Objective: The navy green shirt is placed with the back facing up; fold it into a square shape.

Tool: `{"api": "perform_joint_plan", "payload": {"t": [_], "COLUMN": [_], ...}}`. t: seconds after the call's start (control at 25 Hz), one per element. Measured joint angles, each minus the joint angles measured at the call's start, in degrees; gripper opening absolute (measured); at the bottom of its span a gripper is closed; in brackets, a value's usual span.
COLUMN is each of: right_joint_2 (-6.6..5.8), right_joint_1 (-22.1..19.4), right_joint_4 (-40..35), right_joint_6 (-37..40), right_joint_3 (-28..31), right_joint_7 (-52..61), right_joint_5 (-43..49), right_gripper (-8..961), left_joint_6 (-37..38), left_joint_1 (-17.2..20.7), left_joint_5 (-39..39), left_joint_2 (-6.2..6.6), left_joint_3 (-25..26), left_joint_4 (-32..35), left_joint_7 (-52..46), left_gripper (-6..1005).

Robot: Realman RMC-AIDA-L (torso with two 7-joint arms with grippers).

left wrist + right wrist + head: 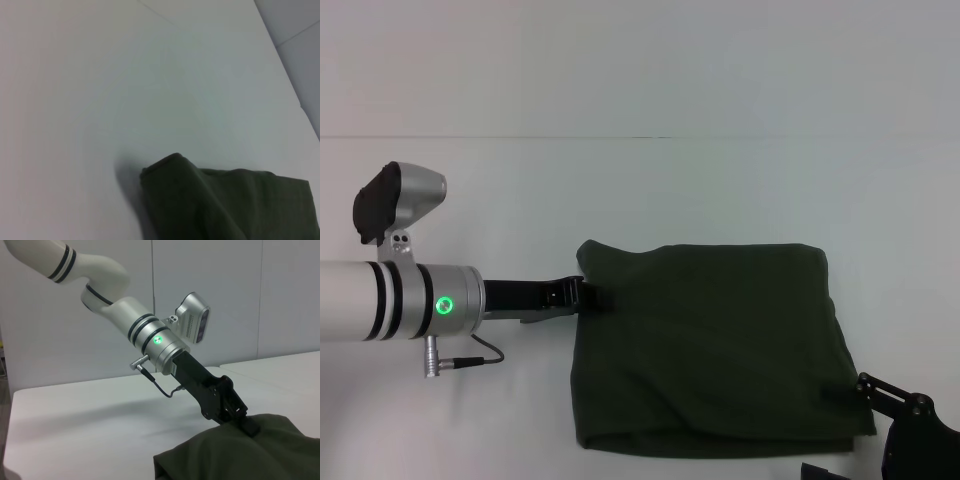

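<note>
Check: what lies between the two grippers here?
Only the folded navy green shirt: in the head view, left gripper meets its left edge, right gripper its near-right corner.

Left gripper (595,295) reaching rightward (fingers closing), right gripper (842,392) low

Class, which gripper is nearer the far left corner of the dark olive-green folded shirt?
Left. The left gripper touches the dark olive-green folded shirt just below that corner; the right gripper sits at its near right edge.

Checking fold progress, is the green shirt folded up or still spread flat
Folded. The navy green shirt lies as a compact, roughly square bundle with no sleeves showing; the left gripper is at its left edge, the right gripper at its near-right corner.
</note>
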State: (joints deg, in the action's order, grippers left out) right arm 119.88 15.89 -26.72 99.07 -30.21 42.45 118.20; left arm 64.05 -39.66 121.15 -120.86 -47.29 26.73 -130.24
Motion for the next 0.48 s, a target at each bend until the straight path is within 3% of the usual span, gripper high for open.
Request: {"api": "perform_joint_plan", "payload": {"t": [0.24, 0.48], "right_joint_2": [0.0, 0.0], "right_joint_1": [0.22, 0.64], "right_joint_4": [0.0, 0.0], "right_joint_6": [0.08, 0.09], "right_joint_3": [0.16, 0.4], "right_joint_7": [0.0, 0.51], "right_joint_5": [-0.11, -0.23], "right_gripper": [935, 935], "left_joint_6": [-0.92, -2.18], "left_joint_1": [0.18, 1.16], "left_joint_5": [-0.11, -0.13], "left_joint_2": [0.44, 2.78], "left_joint_3": [0.78, 3.06], "left_joint_4": [0.11, 0.24], "left_joint_7": [0.66, 0.97], "left_gripper": [94, 83]}}
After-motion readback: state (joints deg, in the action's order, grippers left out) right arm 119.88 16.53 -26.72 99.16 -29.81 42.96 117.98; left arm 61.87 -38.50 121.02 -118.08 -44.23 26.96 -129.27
